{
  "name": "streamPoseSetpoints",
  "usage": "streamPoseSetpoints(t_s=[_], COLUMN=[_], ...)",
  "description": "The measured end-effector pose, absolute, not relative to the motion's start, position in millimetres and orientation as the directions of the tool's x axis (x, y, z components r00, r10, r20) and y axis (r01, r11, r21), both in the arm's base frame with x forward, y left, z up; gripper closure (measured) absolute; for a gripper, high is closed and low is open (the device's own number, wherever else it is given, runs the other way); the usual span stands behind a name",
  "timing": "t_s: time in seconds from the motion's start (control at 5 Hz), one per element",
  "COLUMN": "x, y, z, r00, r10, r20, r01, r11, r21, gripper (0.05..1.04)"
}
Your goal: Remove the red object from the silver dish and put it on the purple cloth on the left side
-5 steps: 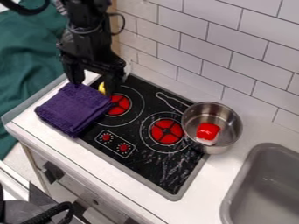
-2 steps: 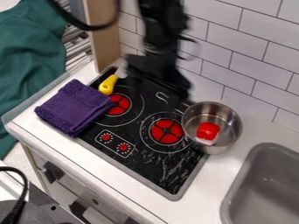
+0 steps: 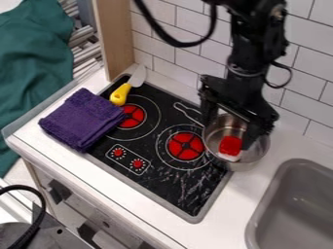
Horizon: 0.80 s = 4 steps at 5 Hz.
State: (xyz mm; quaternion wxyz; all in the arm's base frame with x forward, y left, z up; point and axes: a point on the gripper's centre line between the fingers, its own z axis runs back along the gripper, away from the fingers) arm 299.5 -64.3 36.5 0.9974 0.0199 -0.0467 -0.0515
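Claw [image 3: 228,135] is hanging over the silver dish [image 3: 258,154], its two fingers standing wide apart & gripping nothing. Red obj [image 3: 230,145] is lying inside the dish, a white part [image 3: 229,157] showing at its lower end; one finger is covering a bit of its upper R side. Dish wall is ringing the obj, so that rim is standing btwn it & the rest of the tabletop [image 3: 260,194]. Arm [image 3: 250,53] is coming down from the top edge, R of centre, in front of the tiled wall [image 3: 172,63], & is hiding the back part of the dish rim.

Dish is sitting at the R side of the black stovetop [image 3: 159,187], its handle [image 3: 187,111] pointing up-L over the stovetop. Two red burners, near one [image 3: 185,146] & far one [image 3: 132,115], are lying btwn dish & purple cloth [image 3: 83,119]. Cloth is lying folded at the L, partly over the stovetop edge. Yellow-handled utensil [image 3: 120,94] is lying just beside the cloth's upper R side, blade pointing toward the wall. Red knobs [image 3: 137,164] are sitting at the front. Grey sink [image 3: 296,209] is taking the lower R; green fabric [image 3: 32,63] is hanging far L, a wooden post [image 3: 114,36] standing btwn it & the tiles.
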Motion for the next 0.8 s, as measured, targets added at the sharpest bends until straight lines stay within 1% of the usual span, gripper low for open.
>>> streamPoseSetpoints(t_s=[0.2,0.6,0.8], x=[300,302,306], y=[-67,-56,-50], z=[27,-1,-9], r00=[0.995,1.000,1.000], r10=[-0.084,-0.031,-0.012], r20=[0.063,0.001,-0.006], r01=[0.082,0.031,0.012], r11=[0.996,0.999,1.000], r21=[0.029,0.021,0.012], gripper=[0.085,0.085,0.137])
